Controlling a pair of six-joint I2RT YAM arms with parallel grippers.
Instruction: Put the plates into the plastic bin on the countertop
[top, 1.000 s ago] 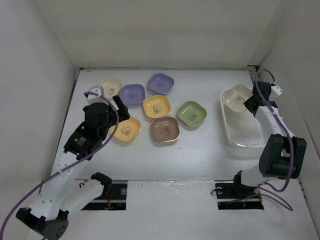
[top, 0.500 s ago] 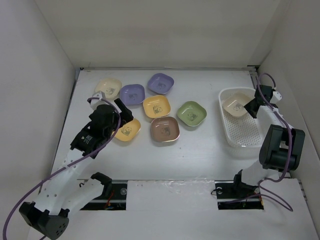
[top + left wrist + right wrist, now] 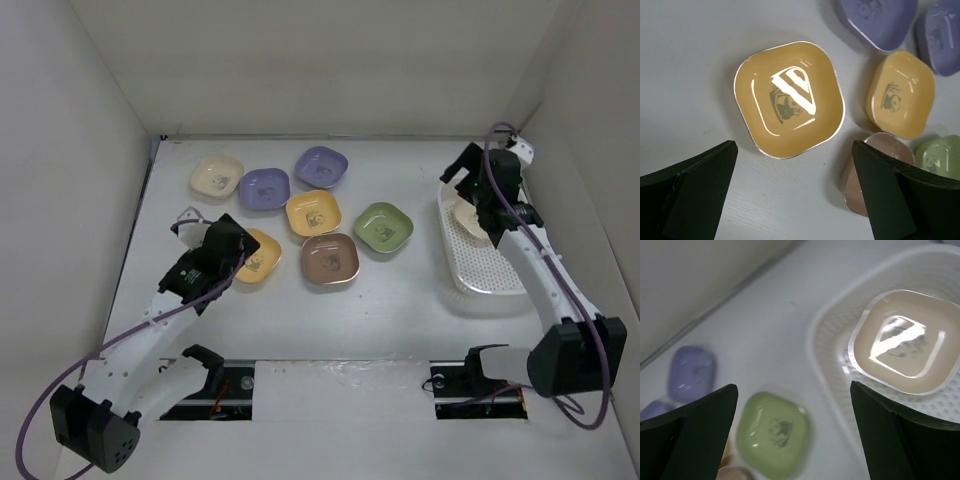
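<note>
A beige plate [image 3: 468,214] [image 3: 905,340] lies free in the far end of the white plastic bin [image 3: 490,262] [image 3: 826,356]. My right gripper [image 3: 472,183] [image 3: 792,387] hangs open and empty above the bin's far left corner. On the countertop lie a cream plate [image 3: 217,176], two purple plates [image 3: 264,187] [image 3: 321,166], a yellow one [image 3: 313,212] [image 3: 901,94], a yellow-orange one, a brown one [image 3: 330,258] and a green one [image 3: 383,227] [image 3: 771,432]. My left gripper [image 3: 228,245] [image 3: 792,147] is open above the near edge of the yellow-orange plate [image 3: 789,99], not touching it.
White walls close in the countertop on the left, back and right. The near half of the bin holds nothing. The brown plate [image 3: 875,170] lies just right of my left gripper's right finger. The arm bases stand at the near edge.
The right gripper has opened, left the beige plate in the bin and drawn up and leftward. The left gripper has moved nearer and lower over the yellow-orange plate.
</note>
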